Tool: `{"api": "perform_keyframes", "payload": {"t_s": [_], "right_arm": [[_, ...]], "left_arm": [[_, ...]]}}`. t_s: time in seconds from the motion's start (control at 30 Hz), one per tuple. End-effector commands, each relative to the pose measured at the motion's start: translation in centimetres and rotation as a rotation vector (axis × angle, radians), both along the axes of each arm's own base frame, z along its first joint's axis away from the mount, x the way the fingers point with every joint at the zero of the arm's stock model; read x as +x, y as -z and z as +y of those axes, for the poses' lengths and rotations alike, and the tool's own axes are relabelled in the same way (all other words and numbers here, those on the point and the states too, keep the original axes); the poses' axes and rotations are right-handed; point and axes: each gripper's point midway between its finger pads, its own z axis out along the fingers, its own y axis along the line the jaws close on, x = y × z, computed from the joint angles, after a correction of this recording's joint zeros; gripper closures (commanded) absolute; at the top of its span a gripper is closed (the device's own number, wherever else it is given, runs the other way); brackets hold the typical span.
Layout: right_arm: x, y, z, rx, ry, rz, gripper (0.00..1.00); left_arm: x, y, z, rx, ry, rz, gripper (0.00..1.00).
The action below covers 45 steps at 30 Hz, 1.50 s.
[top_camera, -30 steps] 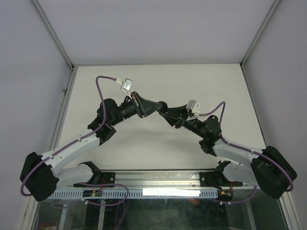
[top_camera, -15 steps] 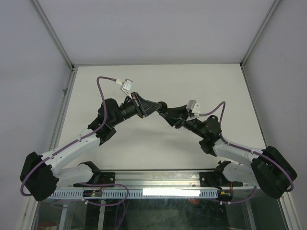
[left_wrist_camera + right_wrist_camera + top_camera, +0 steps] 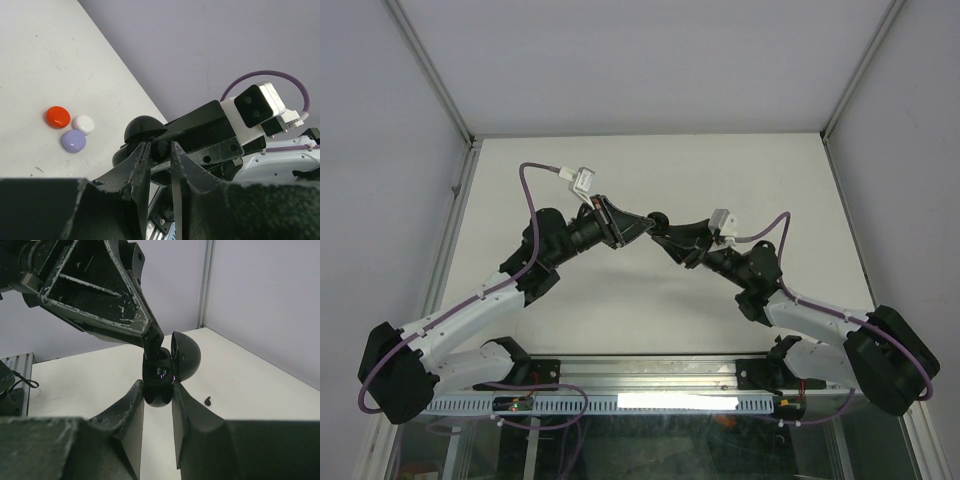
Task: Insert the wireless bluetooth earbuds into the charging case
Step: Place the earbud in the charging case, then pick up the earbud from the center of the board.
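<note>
My right gripper (image 3: 156, 391) is shut on a black round charging case (image 3: 159, 379) and holds it above the table, its domed lid (image 3: 186, 356) swung open. My left gripper (image 3: 158, 148) is opening to let go of a small black earbud (image 3: 161, 150). Its fingertips (image 3: 151, 341) reach down into the open case from the upper left. In the top view the two grippers, left (image 3: 646, 225) and right (image 3: 666, 233), meet tip to tip over the table's middle. A second black earbud (image 3: 208, 400) lies loose on the table to the right of the case.
Three small round cases, red (image 3: 58, 116), white (image 3: 83, 124) and lilac (image 3: 73, 140), sit together on the white table (image 3: 720, 170). Grey walls with metal posts (image 3: 205, 285) close in the table at the back and sides.
The left arm has shifted slightly to the left at the elbow. Its fingertips stay at the open case. The right arm has not visibly moved.
</note>
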Motion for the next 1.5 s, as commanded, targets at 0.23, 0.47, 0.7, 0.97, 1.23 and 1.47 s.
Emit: {"api": "perform_keyframes", "payload": {"t_s": [0.23,0.47,0.7,0.97,1.23,1.47], "right_arm": [[-0.8,-4.3,-0.8,0.098,0.000,-0.103,1.00],[-0.7,-4.0,-0.7,0.092,-0.001,-0.096,1.00],[0.2,-2.5,-1.2,0.060,0.057,-0.065,1.00],[1.6,0.0,-2.5,-0.013,0.174,-0.028,1.00],[1.6,1.4,-2.9,-0.062,0.191,-0.022,1.00],[1.5,1.8,-3.0,-0.078,0.193,-0.022,1.00]], "left_arm": [[0.3,-0.1,1.1,0.062,-0.060,-0.031,0.72],[0.7,-0.7,1.4,0.109,-0.082,-0.061,0.66],[1.9,-0.1,3.2,0.242,-0.181,-0.078,0.56],[5.9,4.2,7.6,0.461,-0.365,0.007,0.49],[10.9,11.3,11.6,0.642,-0.477,0.188,0.43],[15.3,16.8,13.4,0.855,-0.507,0.254,0.40]]}}
